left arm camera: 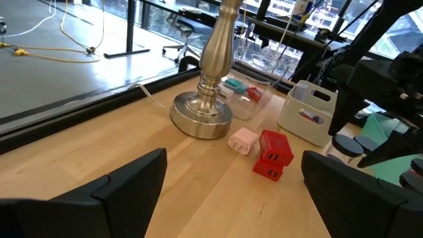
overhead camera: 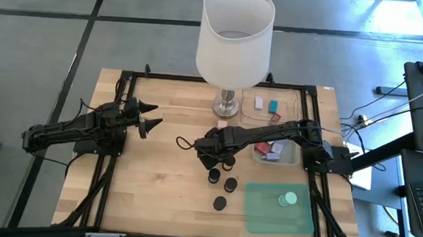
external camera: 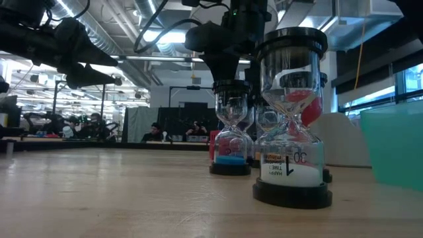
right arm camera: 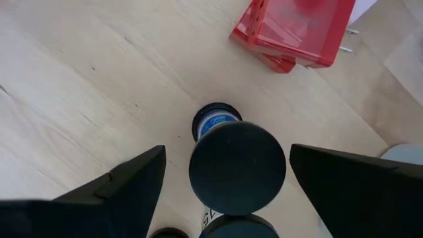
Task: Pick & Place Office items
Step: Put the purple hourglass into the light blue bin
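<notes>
Right end effector [right arm camera: 225,182] hangs spread above the nearest sand timer [right arm camera: 237,166], one finger on either side of its black cap and touching nothing, so you have nothing in hand yet. Seen from the counter's level, that timer [external camera: 231,125] is a small glass hourglass between two black plastic discs: light, stiff, top-heavy enough to tip, and the glass waist would likely crack under a hard pinch. Judge the round cap as the place to take hold, fingers across its width, squeezing gently since smooth plastic may slip or roll. Three more timers [overhead camera: 226,185] stand just beside it toward the counter's [overhead camera: 149,181] front edge, close enough to knock over on the way down. A mint-capped timer sits in the green bin [overhead camera: 265,210]. Farther off, a red block [left arm camera: 272,153] and a pink one [left arm camera: 242,140] sit near the lamp's [overhead camera: 235,39] base. Left end effector [overhead camera: 151,121] waits spread and empty, well apart at the counter's left.
</notes>
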Robot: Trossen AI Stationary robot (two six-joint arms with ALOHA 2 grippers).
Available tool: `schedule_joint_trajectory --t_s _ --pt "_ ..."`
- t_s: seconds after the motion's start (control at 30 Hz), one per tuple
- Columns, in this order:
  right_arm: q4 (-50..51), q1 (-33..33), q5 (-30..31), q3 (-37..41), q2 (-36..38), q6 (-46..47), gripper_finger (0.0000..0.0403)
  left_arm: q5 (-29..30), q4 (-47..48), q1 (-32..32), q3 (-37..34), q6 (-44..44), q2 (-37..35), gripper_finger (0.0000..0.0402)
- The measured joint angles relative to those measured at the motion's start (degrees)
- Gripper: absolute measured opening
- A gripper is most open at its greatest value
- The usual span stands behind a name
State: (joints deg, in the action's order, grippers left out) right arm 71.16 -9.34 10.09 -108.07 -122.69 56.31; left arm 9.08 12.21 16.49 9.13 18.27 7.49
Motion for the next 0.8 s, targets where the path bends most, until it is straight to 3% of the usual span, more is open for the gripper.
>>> schedule_joint_trajectory --t_s 0.33,0.67,0.8 --pt "0.2 0.1 0.8 0.0 -2.1 0.2 0.0316 0.0 0.0 0.0 0.0 0.0 0.0 0.0347" --pt "0.2 0.4 -0.5 0.0 -2.3 0.2 0.0223 0.0 0.0 0.0 0.0 0.0 0.0 0.0347" --pt "0.2 0.5 -0.5 0.0 -2.3 0.2 0.0215 0.0 0.0 0.0 0.0 0.0 0.0 0.0347"
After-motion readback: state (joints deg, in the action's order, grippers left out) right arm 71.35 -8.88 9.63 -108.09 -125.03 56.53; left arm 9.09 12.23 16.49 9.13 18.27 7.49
